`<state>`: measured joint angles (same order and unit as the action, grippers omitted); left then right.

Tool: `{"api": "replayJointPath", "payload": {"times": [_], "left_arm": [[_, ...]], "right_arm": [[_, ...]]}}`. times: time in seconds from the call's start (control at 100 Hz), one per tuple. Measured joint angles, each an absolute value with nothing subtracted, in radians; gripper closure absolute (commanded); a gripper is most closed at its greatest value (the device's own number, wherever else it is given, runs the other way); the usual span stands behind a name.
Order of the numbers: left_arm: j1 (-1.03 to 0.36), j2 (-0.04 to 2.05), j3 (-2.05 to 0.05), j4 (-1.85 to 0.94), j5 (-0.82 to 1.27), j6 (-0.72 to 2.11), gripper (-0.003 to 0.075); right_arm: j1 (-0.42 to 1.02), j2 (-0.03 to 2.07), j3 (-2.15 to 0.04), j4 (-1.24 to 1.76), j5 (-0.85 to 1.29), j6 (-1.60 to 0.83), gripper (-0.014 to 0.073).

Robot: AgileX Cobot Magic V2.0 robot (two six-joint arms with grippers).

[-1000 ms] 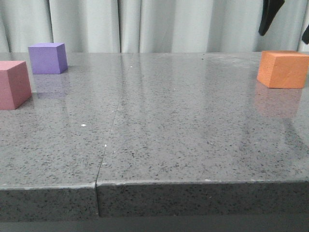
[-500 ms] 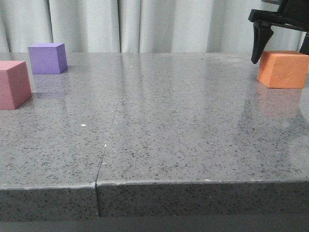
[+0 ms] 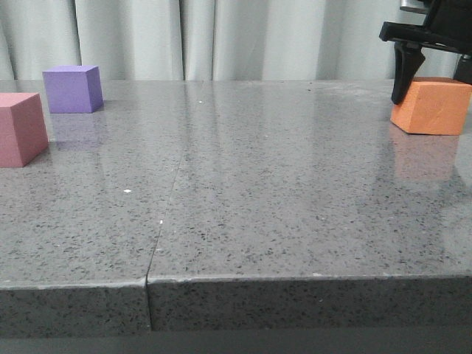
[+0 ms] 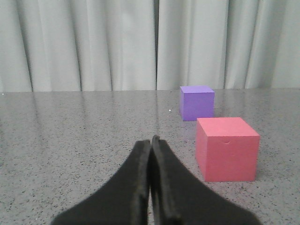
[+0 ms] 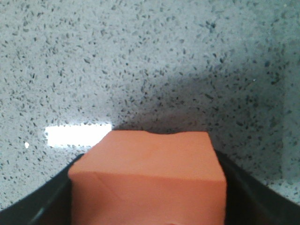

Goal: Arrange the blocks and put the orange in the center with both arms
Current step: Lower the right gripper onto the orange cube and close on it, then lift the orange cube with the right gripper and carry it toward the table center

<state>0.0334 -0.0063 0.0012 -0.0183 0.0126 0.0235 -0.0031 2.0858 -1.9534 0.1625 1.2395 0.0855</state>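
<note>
The orange cube point(image 3: 433, 107) sits at the far right of the grey table and fills the lower middle of the right wrist view point(image 5: 147, 173). My right gripper point(image 3: 436, 92) stands over it with a dark finger point(image 3: 403, 74) against its left face. Both fingers press its sides in the right wrist view point(image 5: 147, 192). The pink-red cube point(image 3: 18, 129) is at the left edge, with the purple cube point(image 3: 71, 88) behind it. My left gripper point(image 4: 151, 140) is shut and empty, low over the table. The pink-red cube point(image 4: 227, 147) and purple cube point(image 4: 197, 102) lie ahead of it, to one side.
The speckled grey table point(image 3: 243, 184) has a seam point(image 3: 166, 214) running from the front edge toward the back. Pale curtains point(image 3: 221, 37) hang behind it. The front edge point(image 3: 295, 280) is close to the camera.
My right gripper came down from above onto the orange cube and its fingers closed in on the cube's sides. The cube shifted slightly. The pink-red and purple cubes have not moved.
</note>
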Motion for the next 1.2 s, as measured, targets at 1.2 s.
{"api": "replayJointPath", "payload": {"times": [1.2], "left_arm": [[0.033, -0.006, 0.001, -0.018, 0.013, 0.023, 0.0741]], "right_arm": [[0.416, 2.241, -2.244, 0.252, 1.242, 0.365, 0.0267]]}}
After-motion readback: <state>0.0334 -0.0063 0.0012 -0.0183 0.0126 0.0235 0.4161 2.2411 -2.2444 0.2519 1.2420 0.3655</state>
